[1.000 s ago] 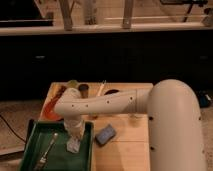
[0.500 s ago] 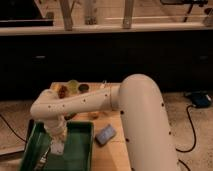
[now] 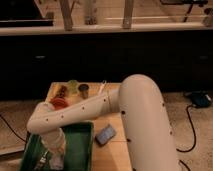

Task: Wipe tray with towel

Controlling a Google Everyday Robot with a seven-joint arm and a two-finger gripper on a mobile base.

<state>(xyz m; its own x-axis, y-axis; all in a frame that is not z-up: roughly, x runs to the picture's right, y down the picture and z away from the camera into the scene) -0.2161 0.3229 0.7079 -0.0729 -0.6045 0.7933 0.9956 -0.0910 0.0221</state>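
Note:
A green tray (image 3: 82, 145) lies on the front left of the wooden table (image 3: 115, 157). My white arm reaches across from the right and bends down into the tray. My gripper (image 3: 55, 156) is low over the tray's left half, at the bottom edge of the view. It is shut on a white towel (image 3: 58, 162) that rests against the tray floor. A metal utensil (image 3: 42, 159) lies in the tray just left of the towel. The arm's wrist hides part of the tray floor.
A blue-grey flat object (image 3: 105, 134) lies on the table just right of the tray. Behind the tray stand a red bowl (image 3: 59, 103), a green cup (image 3: 73, 86), a dark cup (image 3: 84, 90) and a white utensil (image 3: 102, 87). A dark counter runs behind the table.
The gripper has moved with the towel from the tray's right side to its left half and nearer the front. The view has not shifted with the arm.

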